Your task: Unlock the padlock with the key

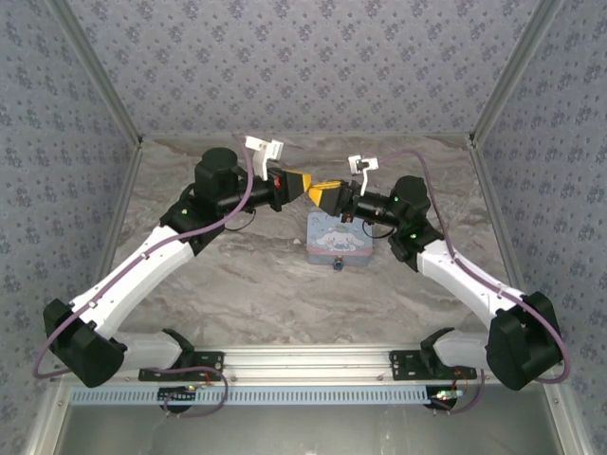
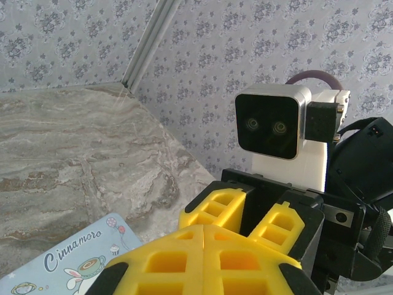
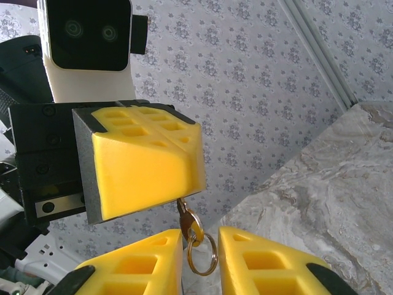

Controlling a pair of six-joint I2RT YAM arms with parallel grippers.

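Padlock (image 1: 337, 266) not yet unlocked; key (image 3: 183, 212) held in the air between the grippers.
Padlock hangs on the clasp at the near side of the tin (image 1: 340, 237), untouched. Left gripper (image 3: 184, 166) is clenched on the key, its ring (image 3: 202, 258) hanging beneath. Right gripper (image 3: 201, 246) has its jaws narrowly apart on either side of the ring (no grip evident). Both arms reach inward, wrists nose to nose above the tin. Left to do, by my judgement: carry key to lock, insert, turn.

From behind the arm bases my top camera looks down on the blue tin (image 1: 340, 238); just above it, the left wrist camera (image 3: 86, 34) and right wrist camera (image 2: 270, 126) closely face each other.
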